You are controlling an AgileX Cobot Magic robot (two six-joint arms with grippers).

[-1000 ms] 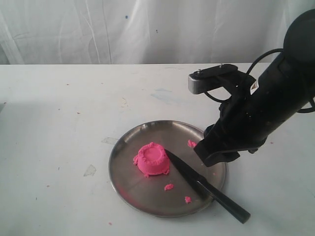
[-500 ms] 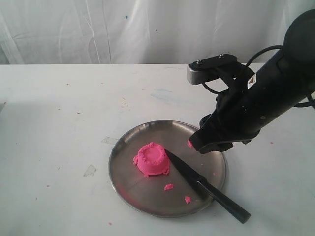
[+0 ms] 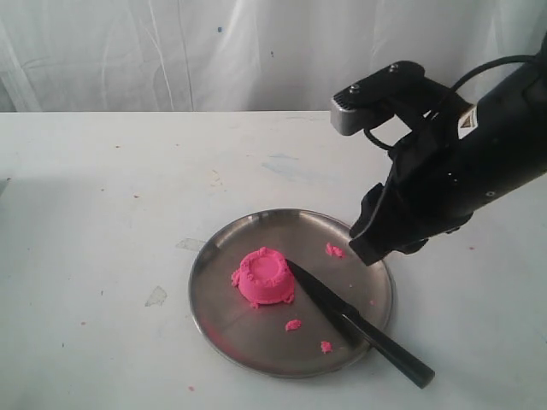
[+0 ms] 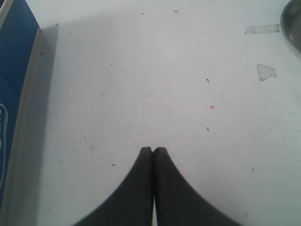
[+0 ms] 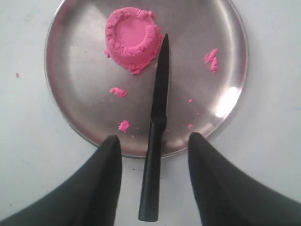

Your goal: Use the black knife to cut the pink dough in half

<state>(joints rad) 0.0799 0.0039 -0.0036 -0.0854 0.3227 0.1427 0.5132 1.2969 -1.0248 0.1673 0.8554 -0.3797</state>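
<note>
The pink dough (image 3: 264, 276) (image 5: 130, 38) sits as one whole round dome on the steel plate (image 3: 232, 325) (image 5: 82, 108). The black knife (image 3: 359, 325) (image 5: 156, 127) lies flat with its tip beside the dough and its handle sticking out over the plate's rim onto the table. My right gripper (image 3: 376, 252) (image 5: 154, 141) hangs open above the plate's right rim, its fingers either side of the knife handle in the right wrist view and well above it. My left gripper (image 4: 153, 150) is shut and empty over bare table, out of the exterior view.
Small pink crumbs (image 3: 334, 250) (image 5: 118, 92) are scattered on the plate. A blue box (image 4: 11, 84) stands by the left gripper. Tape scraps (image 4: 265, 71) lie on the white table. A white curtain closes the back.
The right arm has lifted. Dough and knife have not moved.
</note>
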